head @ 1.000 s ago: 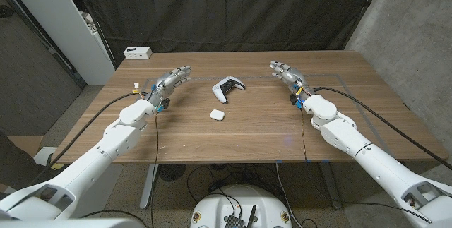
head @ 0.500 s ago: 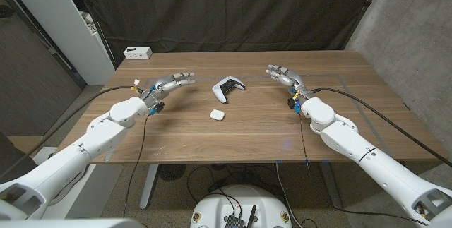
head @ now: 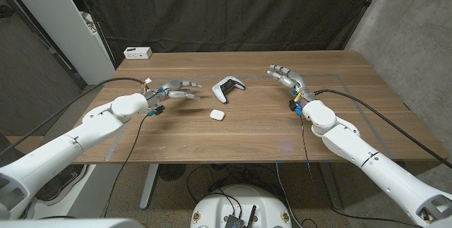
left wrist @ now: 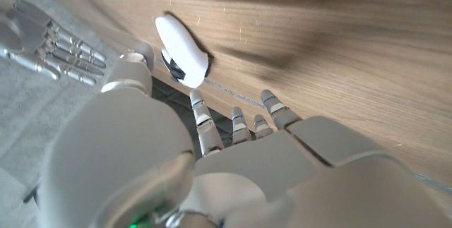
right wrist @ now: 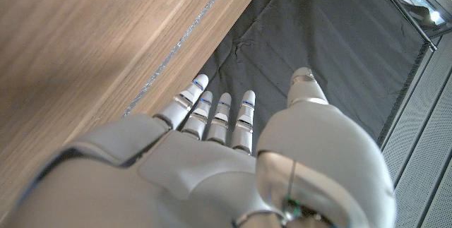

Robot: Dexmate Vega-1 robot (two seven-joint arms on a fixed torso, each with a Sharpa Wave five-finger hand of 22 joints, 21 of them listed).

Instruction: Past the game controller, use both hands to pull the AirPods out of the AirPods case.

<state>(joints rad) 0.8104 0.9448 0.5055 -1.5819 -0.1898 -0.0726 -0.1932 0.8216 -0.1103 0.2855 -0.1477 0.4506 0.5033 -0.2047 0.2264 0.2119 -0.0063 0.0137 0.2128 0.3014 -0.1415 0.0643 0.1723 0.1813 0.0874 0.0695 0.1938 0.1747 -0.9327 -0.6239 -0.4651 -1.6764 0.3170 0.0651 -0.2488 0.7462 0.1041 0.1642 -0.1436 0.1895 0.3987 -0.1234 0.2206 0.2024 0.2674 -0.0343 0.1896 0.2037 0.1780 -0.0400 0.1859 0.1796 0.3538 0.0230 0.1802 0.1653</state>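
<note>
The AirPods case lies on the wooden table just nearer than the game controller, between the two hands. The left hand, empty with fingers extended toward it, is judged the nearer. The right hand, also empty and spread, is held farther off.

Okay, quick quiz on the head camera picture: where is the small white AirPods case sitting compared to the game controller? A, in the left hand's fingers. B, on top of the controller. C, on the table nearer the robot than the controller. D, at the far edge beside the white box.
C: in the head view the AirPods case lies on the bare wood just on the robot's side of the game controller, apart from it and from both hands.
</note>
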